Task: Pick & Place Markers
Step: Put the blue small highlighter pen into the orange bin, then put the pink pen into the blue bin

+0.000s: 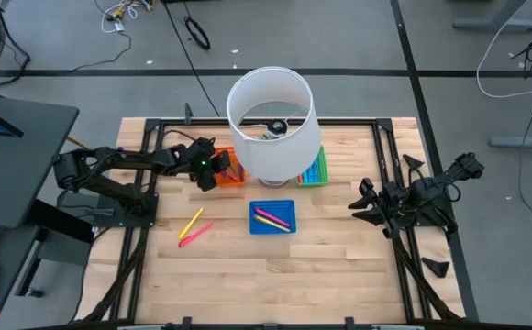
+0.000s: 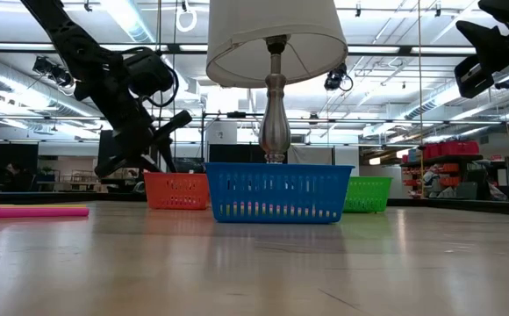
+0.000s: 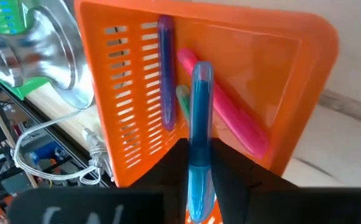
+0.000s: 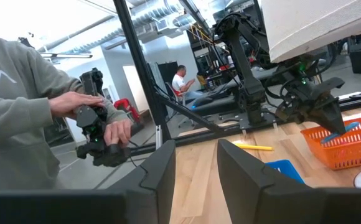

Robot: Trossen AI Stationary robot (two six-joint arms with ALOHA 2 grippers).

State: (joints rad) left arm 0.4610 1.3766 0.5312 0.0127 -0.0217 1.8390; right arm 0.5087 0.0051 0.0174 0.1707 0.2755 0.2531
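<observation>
Wooden tabletop (image 1: 275, 266) is seen bordered by a dark frame, with a white-shaded lamp (image 1: 271, 124) standing at its far centre and a workshop room visible beyond. An orange tray (image 1: 230, 170) is placed beside the lamp base toward the left arm, a green tray (image 1: 315, 169) on the opposite side, and a blue tray (image 1: 274, 217) nearer the front at the middle. The left gripper (image 1: 209, 167) is positioned over the orange tray; in its wrist view the fingers are closed on a blue marker (image 3: 200, 137), which is held above the tray interior. Inside the orange tray a purple marker (image 3: 165, 68), a pink marker (image 3: 227, 112) and part of a green marker (image 3: 183, 99) are observed lying on the floor of the tray. A yellow marker (image 1: 191, 221) and a second pink marker (image 1: 195, 234) are noted on the bare table, close together, to the left of the blue tray. Further markers, pink and yellow, are recorded inside the blue tray (image 1: 273, 219). The right gripper (image 1: 365, 200) is parked at the right side of the table, well apart from the trays, with its fingers parted and nothing between them. A person in a grey sweatshirt (image 4: 15, 118) is seen beyond the table holding a dark handheld device (image 4: 96, 140).
</observation>
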